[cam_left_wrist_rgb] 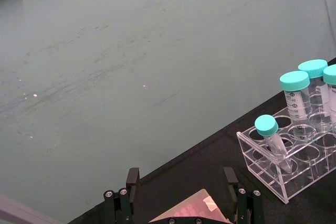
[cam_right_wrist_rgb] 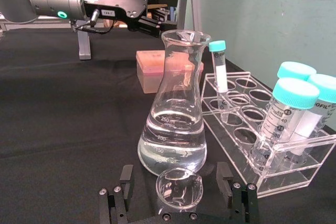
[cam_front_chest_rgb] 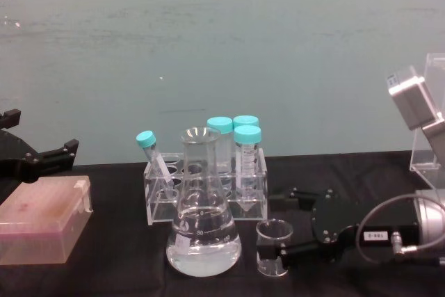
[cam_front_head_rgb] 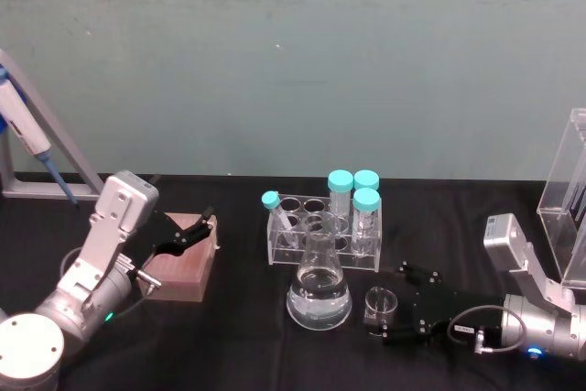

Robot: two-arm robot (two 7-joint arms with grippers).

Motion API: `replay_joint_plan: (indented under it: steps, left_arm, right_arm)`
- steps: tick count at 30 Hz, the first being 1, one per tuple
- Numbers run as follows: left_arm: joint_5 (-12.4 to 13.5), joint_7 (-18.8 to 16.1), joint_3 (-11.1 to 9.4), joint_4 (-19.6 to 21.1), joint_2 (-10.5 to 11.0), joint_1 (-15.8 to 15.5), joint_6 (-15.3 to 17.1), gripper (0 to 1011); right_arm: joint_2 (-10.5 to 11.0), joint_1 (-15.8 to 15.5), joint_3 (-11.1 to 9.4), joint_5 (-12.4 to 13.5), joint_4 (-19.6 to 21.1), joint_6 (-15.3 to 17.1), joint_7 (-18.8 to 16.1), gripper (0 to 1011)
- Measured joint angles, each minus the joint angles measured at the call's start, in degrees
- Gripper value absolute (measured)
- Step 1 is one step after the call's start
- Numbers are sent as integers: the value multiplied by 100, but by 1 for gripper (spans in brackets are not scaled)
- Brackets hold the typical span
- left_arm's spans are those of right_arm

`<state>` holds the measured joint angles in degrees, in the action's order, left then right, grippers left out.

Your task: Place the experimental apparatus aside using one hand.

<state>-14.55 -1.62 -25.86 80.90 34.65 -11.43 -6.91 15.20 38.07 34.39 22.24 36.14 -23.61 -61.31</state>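
The flask (cam_right_wrist_rgb: 170, 135) read 250 ml, 200 and 150 on its scale, and a capped tube (cam_right_wrist_rgb: 286, 124) in the rack (cam_right_wrist_rgb: 294, 179) showed "OFIL", 40 and 30. The right gripper (cam_right_wrist_rgb: 176, 178) stood wide open with the small beaker (cam_right_wrist_rgb: 178, 195) between its fingers, neither finger clearly touching it. The flask stood just beyond its fingertips. The left gripper (cam_front_head_rgb: 197, 228) hung open over a pink box (cam_front_head_rgb: 183, 267).

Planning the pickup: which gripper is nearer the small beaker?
Right. The right gripper straddles the small beaker; the left gripper hovers over the pink box, far off.
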Motion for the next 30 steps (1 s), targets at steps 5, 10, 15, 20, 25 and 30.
replay_joint_plan:
  steps: [5,10,15,20,25,30]
  left_arm:
    - [0,0,0,0,0,0,0,1000]
    - [0,0,0,0,0,0,0,1000]
    - [0,0,0,0,0,0,0,1000]
    - [0,0,0,0,0,0,0,1000]
    - [0,0,0,0,0,0,0,1000]
    - [0,0,0,0,0,0,0,1000]
  right_arm:
    - [-13,14,18,-43,-35,26,17,1003]
    - [-19,20,30,-84,-55,42,29,1003]
    - [-21,15,40,-109,-57,61,35,1003]
    - [-43,28,48,-139,-114,52,35,1003]
    - [-69,62,47,-160,-184,20,35,1003]
    - [-103,102,32,-183,-258,-27,37,1003]
